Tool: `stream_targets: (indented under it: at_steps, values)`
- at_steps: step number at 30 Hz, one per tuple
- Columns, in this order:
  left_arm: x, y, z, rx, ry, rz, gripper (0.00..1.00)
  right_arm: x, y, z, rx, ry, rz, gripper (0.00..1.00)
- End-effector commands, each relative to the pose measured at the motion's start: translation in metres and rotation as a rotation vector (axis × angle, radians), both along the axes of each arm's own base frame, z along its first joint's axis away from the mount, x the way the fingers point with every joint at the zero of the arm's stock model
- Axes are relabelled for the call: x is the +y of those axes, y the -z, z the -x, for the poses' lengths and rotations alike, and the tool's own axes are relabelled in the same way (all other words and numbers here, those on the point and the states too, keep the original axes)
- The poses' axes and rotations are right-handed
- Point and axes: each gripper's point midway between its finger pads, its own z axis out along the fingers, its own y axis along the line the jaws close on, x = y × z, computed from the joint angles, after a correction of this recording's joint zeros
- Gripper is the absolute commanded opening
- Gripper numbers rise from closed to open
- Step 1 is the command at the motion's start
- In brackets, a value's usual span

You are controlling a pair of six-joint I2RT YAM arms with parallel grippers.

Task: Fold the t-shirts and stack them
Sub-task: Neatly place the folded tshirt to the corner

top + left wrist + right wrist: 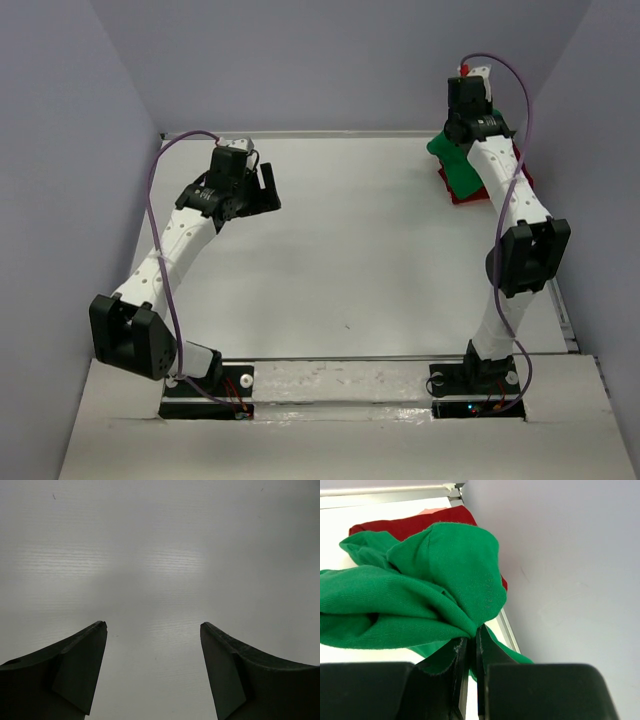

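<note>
While right hand (470,641) clamps on bunched fold of green shirt (420,595), fingers nearly together on cloth, green shirt sits crumpled over red shirt (410,525). Red shirt lies flat beneath, far edge showing, at far right corner of desk (350,260), beside wall (570,570). Left hand (152,625) apart, gripping nothing, hovers above desk, well apart from shirts.

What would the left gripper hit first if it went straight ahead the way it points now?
Probably only the bare table: the left gripper has its jaws open around nothing else, though how far off the surface lies is unclear.
</note>
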Motion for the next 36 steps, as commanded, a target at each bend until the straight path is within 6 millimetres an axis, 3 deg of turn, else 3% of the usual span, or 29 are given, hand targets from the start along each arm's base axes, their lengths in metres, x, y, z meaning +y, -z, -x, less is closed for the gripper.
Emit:
stream_targets:
  at_steps: [1, 8, 13, 21, 23, 31, 34, 36]
  values:
    - [0.002, -0.014, 0.005, -0.045, 0.010, 0.008, 0.85, -0.001, -0.017, 0.000, -0.064, 0.022, -0.001, 0.00]
    - [0.002, -0.013, 0.003, -0.041, 0.013, 0.001, 0.85, 0.000, 0.004, -0.016, -0.028, 0.034, 0.016, 0.00]
    - [0.002, -0.009, 0.002, -0.030, 0.015, -0.009, 0.85, -0.011, 0.016, -0.027, 0.000, 0.062, 0.034, 0.00]
    - [0.003, -0.009, 0.003, -0.025, 0.019, -0.012, 0.85, -0.044, 0.043, -0.036, 0.039, 0.161, 0.038, 0.00]
    - [0.003, -0.007, 0.004, -0.019, 0.018, -0.011, 0.85, -0.046, 0.044, -0.036, 0.037, 0.180, 0.044, 0.00]
    - [-0.002, 0.001, 0.005, 0.005, 0.033, 0.005, 0.85, -0.084, 0.043, -0.041, 0.018, 0.222, 0.021, 0.00]
    - [-0.004, 0.003, 0.009, 0.012, 0.039, 0.016, 0.85, -0.094, 0.050, -0.045, 0.029, 0.222, 0.010, 0.00]
    - [-0.006, 0.007, 0.013, 0.020, 0.048, 0.019, 0.85, -0.099, 0.065, -0.048, 0.058, 0.224, 0.008, 0.00]
